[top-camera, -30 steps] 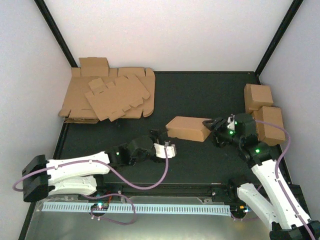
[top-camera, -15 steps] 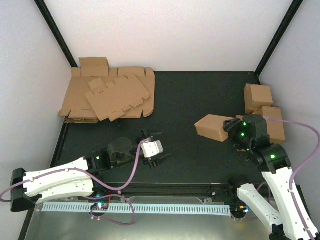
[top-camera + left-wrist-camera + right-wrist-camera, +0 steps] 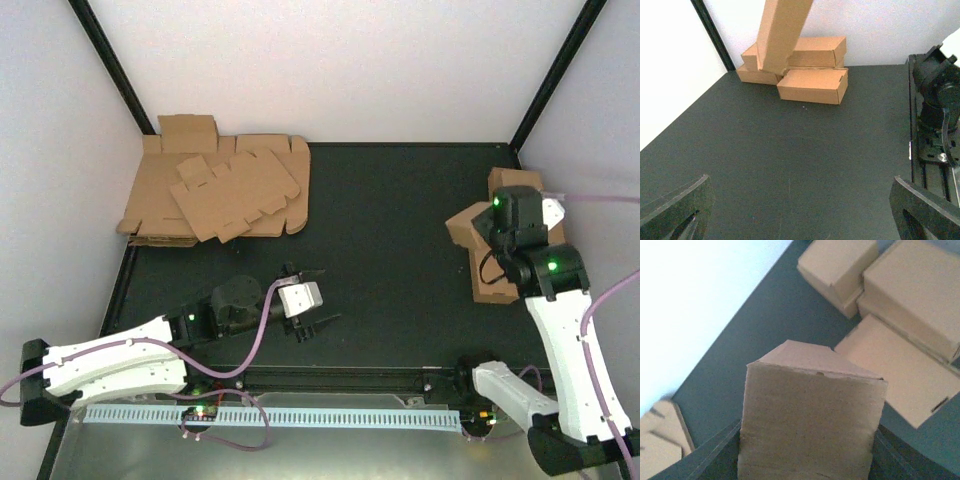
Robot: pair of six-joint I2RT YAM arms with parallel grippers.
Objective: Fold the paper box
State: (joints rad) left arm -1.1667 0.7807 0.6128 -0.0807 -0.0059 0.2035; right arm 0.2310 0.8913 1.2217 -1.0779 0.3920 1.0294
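Above the right edge of the black table (image 3: 390,200), the folded paper box (image 3: 463,228) is held clear of the surface. It is clamped by one end between the fingers of the right gripper (image 3: 488,226), with its free end pointed toward the middle. It is carried just beside the group of finished boxes (image 3: 494,286), presumably to be set down among them. The left gripper (image 3: 311,297) is parked high near the front, its jaws spread wide with nothing between them, apparently kept out of the way. The heap of flat blanks (image 3: 215,195) lies in the far left corner.
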